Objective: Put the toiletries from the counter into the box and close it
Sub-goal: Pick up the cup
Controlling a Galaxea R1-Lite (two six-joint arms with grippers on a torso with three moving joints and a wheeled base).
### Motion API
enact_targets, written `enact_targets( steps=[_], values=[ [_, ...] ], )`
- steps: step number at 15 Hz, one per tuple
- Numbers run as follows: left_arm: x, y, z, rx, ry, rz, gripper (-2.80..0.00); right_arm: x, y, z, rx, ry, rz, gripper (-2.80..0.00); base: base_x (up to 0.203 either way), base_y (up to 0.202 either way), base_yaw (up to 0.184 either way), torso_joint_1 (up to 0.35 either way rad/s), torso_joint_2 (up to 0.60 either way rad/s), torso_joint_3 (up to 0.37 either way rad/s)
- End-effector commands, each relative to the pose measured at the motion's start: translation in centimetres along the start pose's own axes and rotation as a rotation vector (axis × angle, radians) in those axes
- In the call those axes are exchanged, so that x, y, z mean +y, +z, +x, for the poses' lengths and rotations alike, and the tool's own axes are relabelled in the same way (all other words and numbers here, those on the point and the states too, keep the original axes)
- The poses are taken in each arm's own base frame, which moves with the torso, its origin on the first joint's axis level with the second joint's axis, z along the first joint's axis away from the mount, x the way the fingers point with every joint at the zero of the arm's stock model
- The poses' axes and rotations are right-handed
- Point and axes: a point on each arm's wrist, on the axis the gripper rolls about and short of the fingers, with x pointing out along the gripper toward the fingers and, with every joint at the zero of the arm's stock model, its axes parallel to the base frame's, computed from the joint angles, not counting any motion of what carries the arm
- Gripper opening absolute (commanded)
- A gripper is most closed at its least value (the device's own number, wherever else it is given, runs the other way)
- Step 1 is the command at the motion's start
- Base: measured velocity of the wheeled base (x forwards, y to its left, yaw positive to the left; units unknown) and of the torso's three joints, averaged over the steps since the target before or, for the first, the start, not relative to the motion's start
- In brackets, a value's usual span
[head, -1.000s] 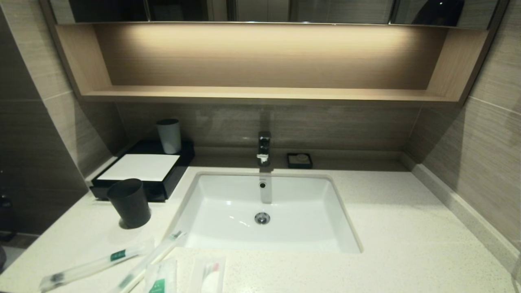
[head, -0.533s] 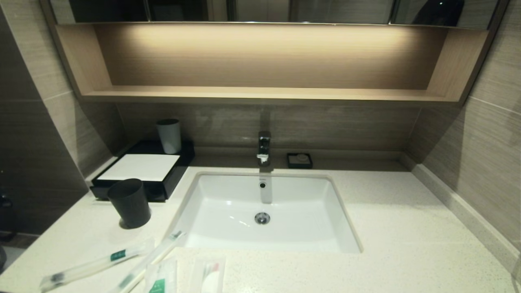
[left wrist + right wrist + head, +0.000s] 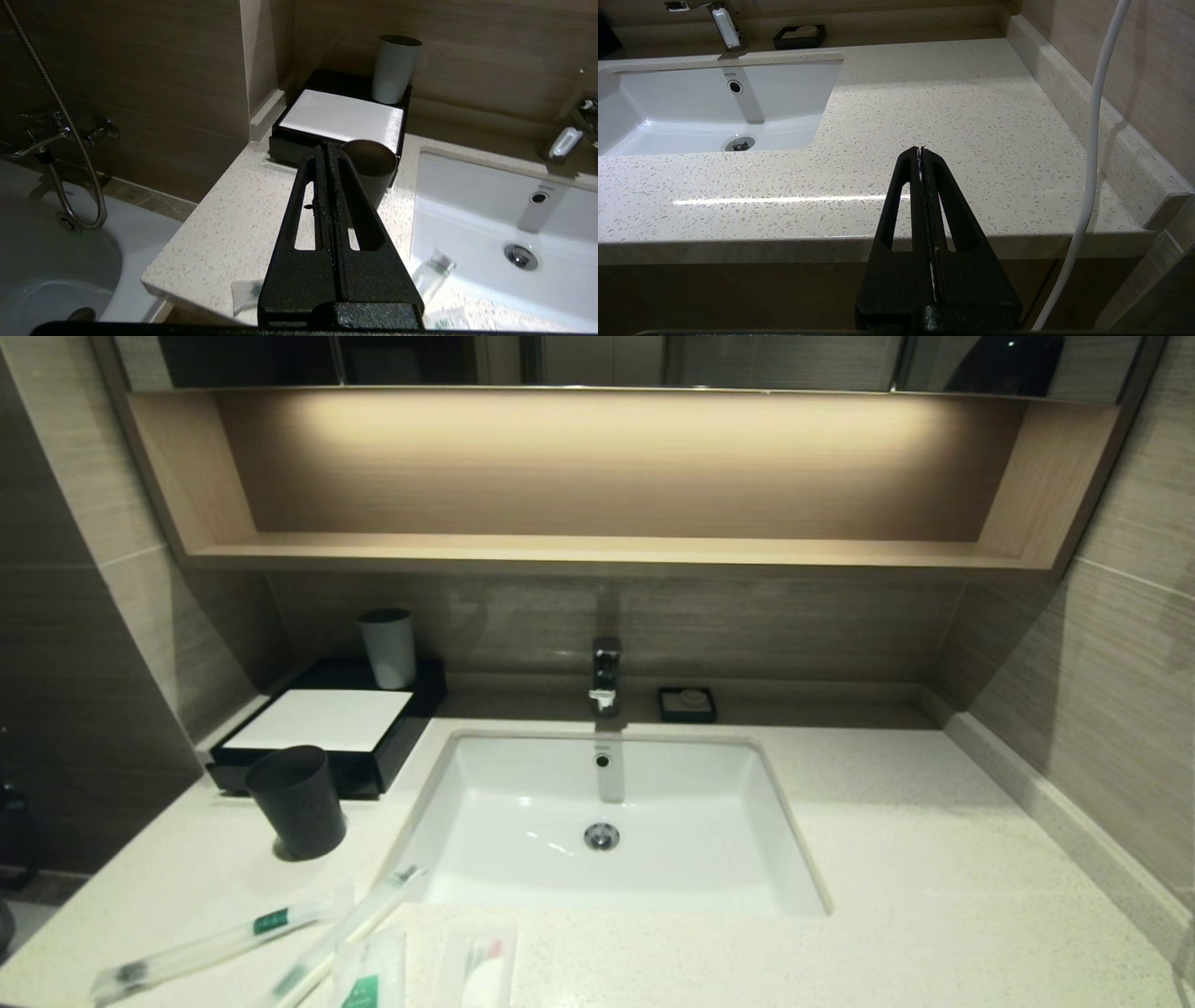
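A cream speckled counter (image 3: 934,859) runs wall to wall under a wooden shelf (image 3: 597,551), with a white sink (image 3: 607,821) set in its middle and a tap (image 3: 605,677) behind it. To the right of the sink the stone lies bare up to a raised lip along the right wall; a small black soap dish (image 3: 687,704) sits at the back edge near the tap.

The box (image 3: 327,723) stands in the back left corner, tight against the wall, its white panel flat on top and its drawer front pushed in. A grey cup (image 3: 388,647) stands on its rear part. A black cup (image 3: 297,800) stands on the counter just before the drawer front.

The toiletries lie along the near left edge: one toothbrush packet (image 3: 215,943) lies slantwise near the front lip, a second packet (image 3: 350,929) reaches up to the sink's near left corner, and beside them lie a sachet (image 3: 369,975) and a round-piece packet (image 3: 481,971), both cut by the head view's lower edge.

The left gripper (image 3: 326,149) hangs off the counter's front left edge, fingers pressed together and holding nothing, pointing towards the black cup and box. The right gripper (image 3: 920,150) hangs before the front edge over the bare right stretch, likewise closed and empty. A white cable (image 3: 1092,140) hangs beside it.
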Motion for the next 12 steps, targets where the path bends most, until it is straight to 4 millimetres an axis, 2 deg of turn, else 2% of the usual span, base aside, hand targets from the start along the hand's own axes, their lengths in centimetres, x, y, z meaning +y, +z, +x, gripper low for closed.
enact_targets(
  steps=[1,4,6,9,12],
  values=[
    [-1.8,-1.2,6.6,0.093,0.022,0.016,-2.80,0.0,0.0,0.0,0.001,0.001,0.000,-2.80,0.000,0.000,0.000,0.000,0.00,0.000],
    [-2.8,-3.0,10.6,0.109,0.037,0.008,-2.80,0.0,0.0,0.0,0.001,0.001,0.000,-2.80,0.000,0.000,0.000,0.000,0.00,0.000],
    [-3.2,-4.3,12.1,0.105,0.037,0.016,-2.80,0.0,0.0,0.0,0.001,-0.001,0.000,-2.80,0.000,0.000,0.000,0.000,0.00,0.000],
    [-3.4,-7.5,12.8,0.120,-0.026,0.079,-2.80,0.0,0.0,0.0,0.001,0.000,0.000,-2.80,0.000,0.000,0.000,0.000,0.00,0.000],
    [-3.5,-8.6,12.8,0.133,-0.047,0.105,-2.80,0.0,0.0,0.0,0.001,-0.002,0.000,-2.80,0.000,0.000,0.000,0.000,0.00,0.000]
  ],
)
